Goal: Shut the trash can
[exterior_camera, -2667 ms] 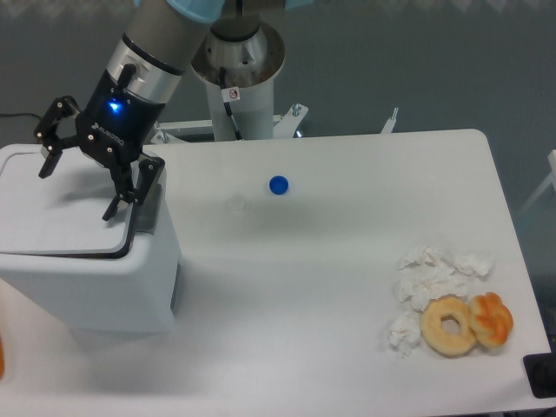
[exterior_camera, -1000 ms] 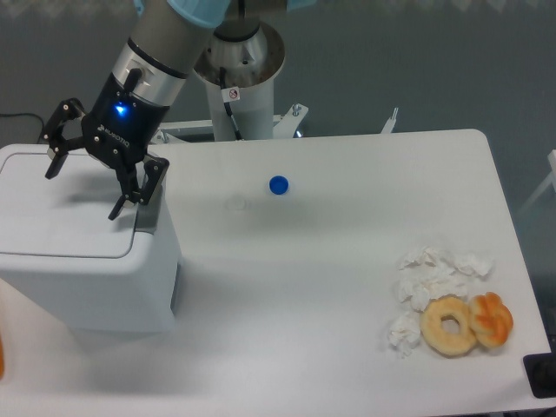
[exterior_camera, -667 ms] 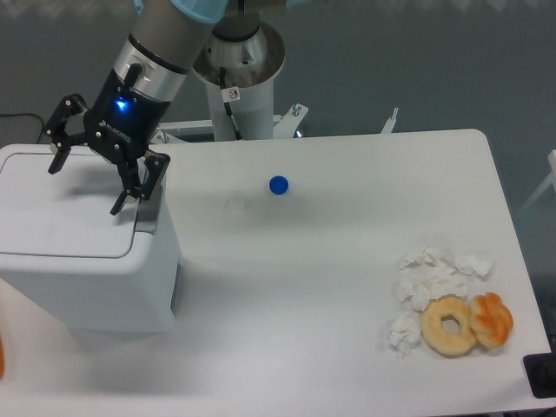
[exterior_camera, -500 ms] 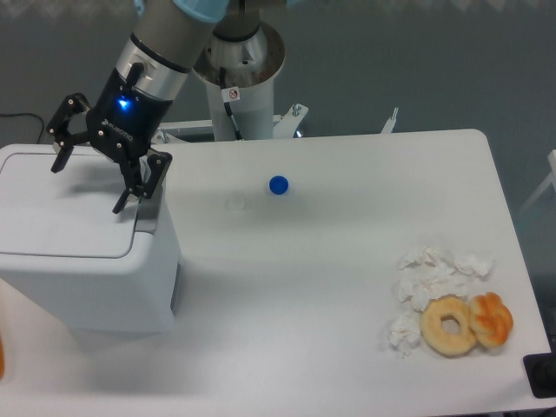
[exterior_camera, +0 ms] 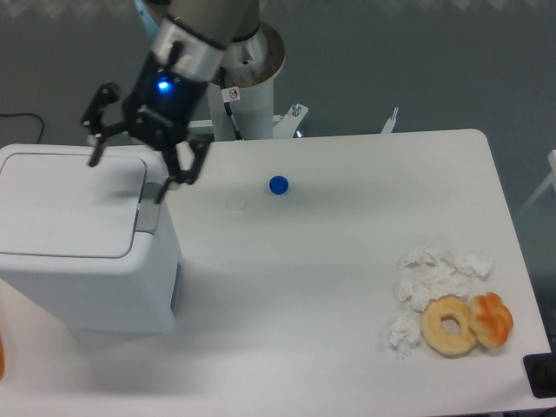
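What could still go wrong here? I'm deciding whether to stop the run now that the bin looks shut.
The trash can lid lies flat, but this view cannot confirm it has latched, so it might pop open. The open hand hangs low by the grey push tab; a careless move could press it and reopen the lid. The blue cap lies on the table, well clear of the hand.

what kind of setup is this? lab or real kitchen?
Probably a lab test bench, not a kitchen: a bare white table with the arm's pedestal bolted behind it, and staged props, a white trash can, crumpled tissues and pastries.
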Robot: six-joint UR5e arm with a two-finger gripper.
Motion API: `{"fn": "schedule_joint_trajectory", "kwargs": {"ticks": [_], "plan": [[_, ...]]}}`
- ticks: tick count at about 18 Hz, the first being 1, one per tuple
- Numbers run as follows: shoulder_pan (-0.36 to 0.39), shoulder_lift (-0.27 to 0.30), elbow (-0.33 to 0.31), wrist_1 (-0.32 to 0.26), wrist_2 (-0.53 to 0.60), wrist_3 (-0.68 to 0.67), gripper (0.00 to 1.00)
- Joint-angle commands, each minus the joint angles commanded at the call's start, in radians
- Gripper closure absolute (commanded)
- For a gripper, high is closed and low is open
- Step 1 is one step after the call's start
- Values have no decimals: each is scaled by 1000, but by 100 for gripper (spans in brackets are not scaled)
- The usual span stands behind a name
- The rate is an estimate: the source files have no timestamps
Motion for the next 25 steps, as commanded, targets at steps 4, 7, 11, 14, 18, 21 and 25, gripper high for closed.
{"fn": "schedule_joint_trajectory", "kwargs": {"ticks": [4, 7, 11, 14, 18, 21, 25], "plan": [[84, -5, 22, 2, 0, 124, 0], [135, -8, 26, 0, 5, 251, 0], [157, -12, 16, -12, 187, 444, 0], [169, -11, 29, -78, 354, 653, 0], [163, -2, 26, -113, 509, 764, 0], [170, -3, 41, -166, 587, 863, 0], [183, 21, 37, -205, 588, 893, 0]]}}
